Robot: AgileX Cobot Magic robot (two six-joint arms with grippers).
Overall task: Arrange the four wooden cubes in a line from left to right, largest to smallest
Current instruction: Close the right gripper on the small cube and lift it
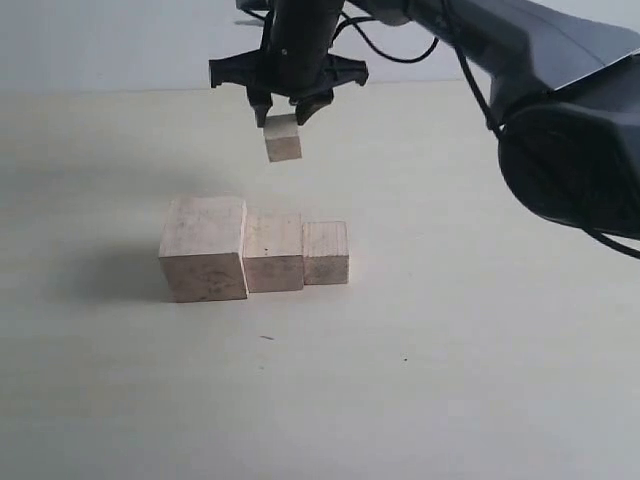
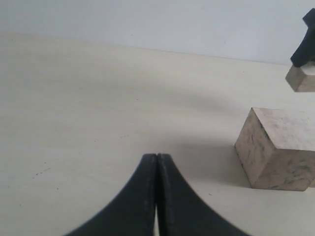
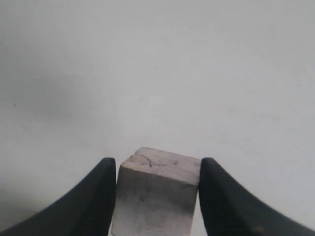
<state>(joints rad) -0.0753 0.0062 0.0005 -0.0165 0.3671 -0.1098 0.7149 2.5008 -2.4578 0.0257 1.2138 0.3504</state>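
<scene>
Three pale wooden cubes stand in a touching row on the table: the largest (image 1: 205, 248) at the left, a medium one (image 1: 273, 251) beside it, a smaller one (image 1: 326, 252) at the right end. The smallest cube (image 1: 283, 138) hangs in the air behind and above the row, with my right gripper (image 1: 287, 108) shut on it; its two black fingers press the cube's sides (image 3: 157, 194). My left gripper (image 2: 157, 160) is shut with nothing in it, high over the table, and its view shows the largest cube (image 2: 278, 150) and the held cube (image 2: 300, 78).
The right arm's dark body (image 1: 560, 130) reaches in from the upper right. The pale tabletop (image 1: 450, 380) runs wide around the row, with a light wall behind it.
</scene>
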